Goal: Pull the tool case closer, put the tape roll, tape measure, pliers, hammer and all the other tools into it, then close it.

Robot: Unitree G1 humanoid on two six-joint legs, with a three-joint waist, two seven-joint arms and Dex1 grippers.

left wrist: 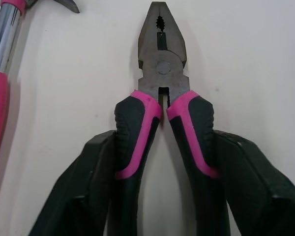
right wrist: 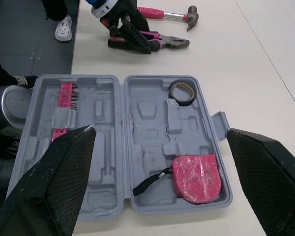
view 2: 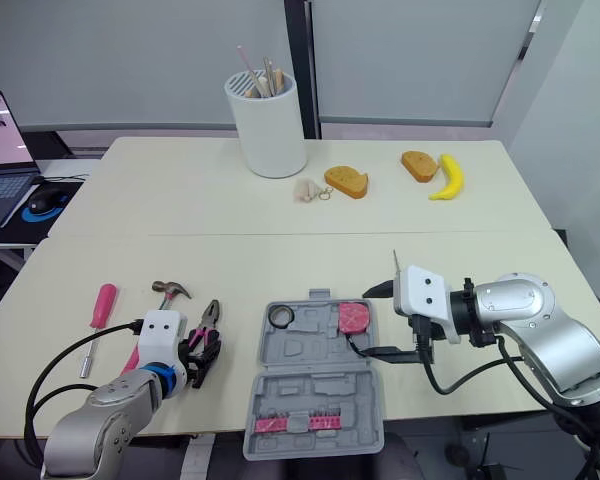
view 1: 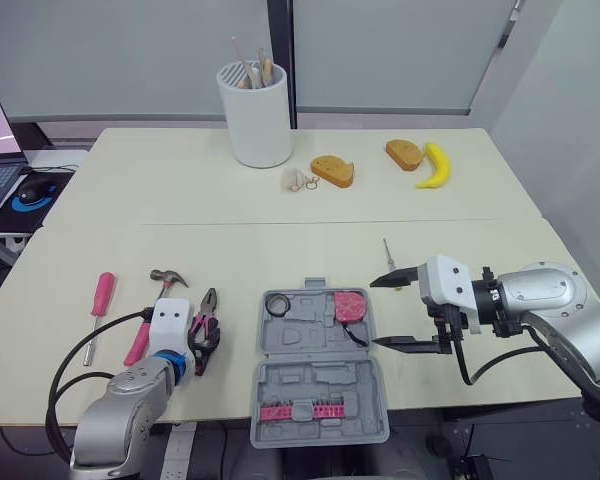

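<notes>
The tool case (view 1: 325,390) is lying open at the near edge of the counter (view 1: 180,190). The tape roll (view 1: 277,304) and the pink tape measure (view 1: 351,306) are already sitting in its far half. A row of pink bits (view 1: 298,411) is sitting in its near half.

To the left of the case, the left gripper (left wrist: 163,140) is clasping the pliers (left wrist: 160,73) by both handles, and the pliers are lying flat on the counter. The hammer (view 1: 166,279) is lying just beside them, and a pink screwdriver (view 1: 101,297) is lying farther left.

The right gripper (view 1: 374,313) is hovering at the case's right side with its fingers spread wide and nothing between them. A thin metal tool (view 1: 388,250) is lying just behind it.

A white pot (view 1: 254,115), two bread pieces (view 1: 332,171) and a banana (view 1: 436,166) are standing well apart, at the far side.
</notes>
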